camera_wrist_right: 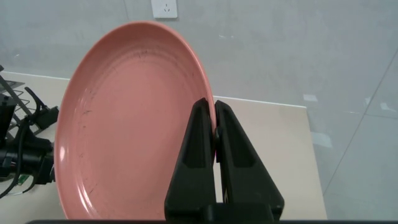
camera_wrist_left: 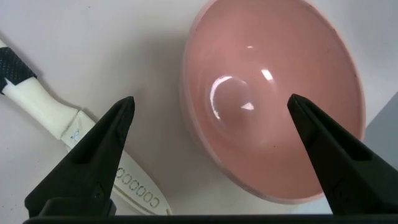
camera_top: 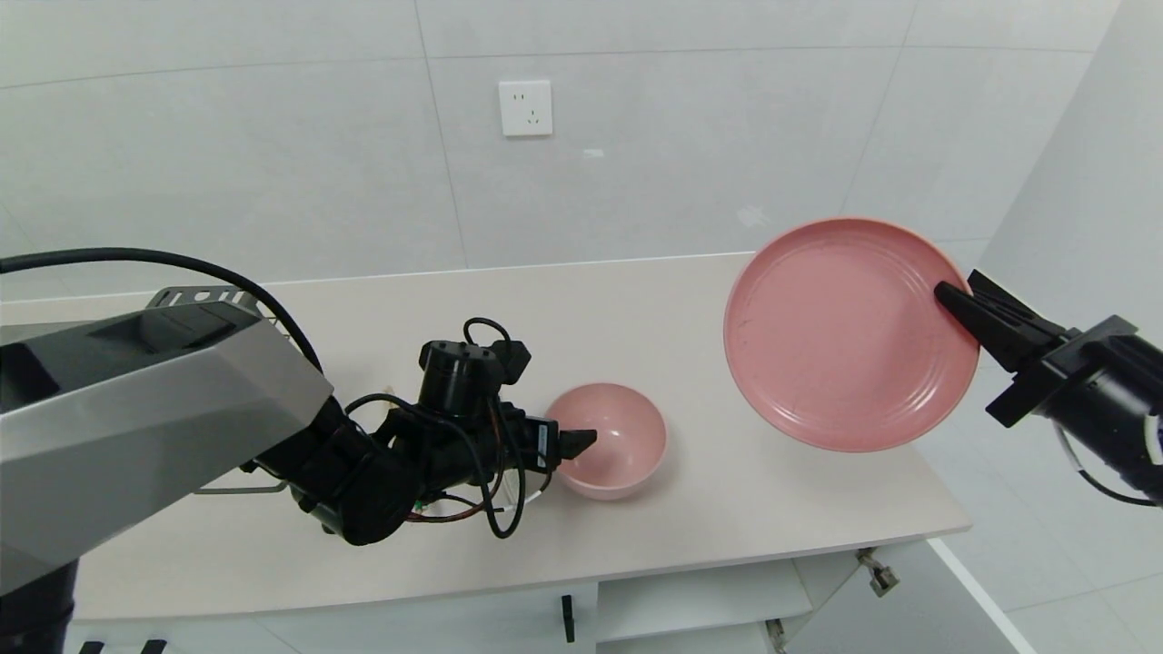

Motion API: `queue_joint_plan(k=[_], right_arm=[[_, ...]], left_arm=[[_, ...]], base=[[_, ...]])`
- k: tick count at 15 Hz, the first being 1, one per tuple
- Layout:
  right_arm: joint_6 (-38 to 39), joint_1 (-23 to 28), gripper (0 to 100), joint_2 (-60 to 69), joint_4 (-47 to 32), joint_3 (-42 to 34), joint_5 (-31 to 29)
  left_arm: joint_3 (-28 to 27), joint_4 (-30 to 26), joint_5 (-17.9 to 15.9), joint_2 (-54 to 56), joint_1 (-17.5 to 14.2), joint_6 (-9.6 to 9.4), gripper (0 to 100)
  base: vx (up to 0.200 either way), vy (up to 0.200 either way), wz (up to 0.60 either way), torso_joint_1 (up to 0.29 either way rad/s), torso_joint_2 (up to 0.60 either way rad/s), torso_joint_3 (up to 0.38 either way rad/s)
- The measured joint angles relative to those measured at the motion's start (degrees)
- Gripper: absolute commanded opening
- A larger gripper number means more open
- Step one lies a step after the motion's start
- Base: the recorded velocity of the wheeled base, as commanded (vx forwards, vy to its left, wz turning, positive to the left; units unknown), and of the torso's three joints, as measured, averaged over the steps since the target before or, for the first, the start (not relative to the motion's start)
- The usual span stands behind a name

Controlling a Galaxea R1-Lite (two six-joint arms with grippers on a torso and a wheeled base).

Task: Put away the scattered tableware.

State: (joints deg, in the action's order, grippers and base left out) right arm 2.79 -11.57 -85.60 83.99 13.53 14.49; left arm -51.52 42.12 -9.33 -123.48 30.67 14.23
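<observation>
pinching the plate [camera_top: 836,336] by a thin bit of its rim is my weak spot. my right claw [camera_top: 949,295] is clamped tight on it, and the plate hangs tilted in the air by the right edge of the table [camera_top: 727,509]. i judge so small a hold on a smooth rim could let it swivel or slide out, with the floor [camera_top: 1072,581] rather than the table under part of it.

my left claw [camera_top: 581,440] is spread wide at the bowl [camera_top: 618,440], one finger over its hollow and the other outside its wall. the bowl sits near the table's front edge, about midway along. closing there could tip or skid the glossy bowl, or nudge the utensil [camera_wrist_left: 43,109] lying just beside it. whether a finger touches the bowl i cannot tell.

count: one plate, one bowl, one utensil, two claws.
</observation>
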Motion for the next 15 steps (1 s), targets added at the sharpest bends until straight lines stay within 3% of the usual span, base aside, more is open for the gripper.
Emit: queue_joint_plan(k=[6,7,15], right_arm=[[0.0,0.0,0,0.0,0.01,0.11,-0.02],[0.02,0.0,0,0.0,0.0,0.18,0.0],[-0.06,0.09,0,0.0,0.01,0.27,0.0]], left_arm=[[-1.46,0.02,-0.11,-2.65,0.44,0.85,100],[-1.45,0.02,-0.27,-2.86,0.46,0.82,0],[-1.07,1.8,-1.01,-1.3,0.66,1.01,0]], base=[[0.0,0.0,0.0,0.0,0.0,0.0],[0.0,0.0,0.0,0.0,0.0,0.0],[0.0,0.0,0.0,0.0,0.0,0.0]])
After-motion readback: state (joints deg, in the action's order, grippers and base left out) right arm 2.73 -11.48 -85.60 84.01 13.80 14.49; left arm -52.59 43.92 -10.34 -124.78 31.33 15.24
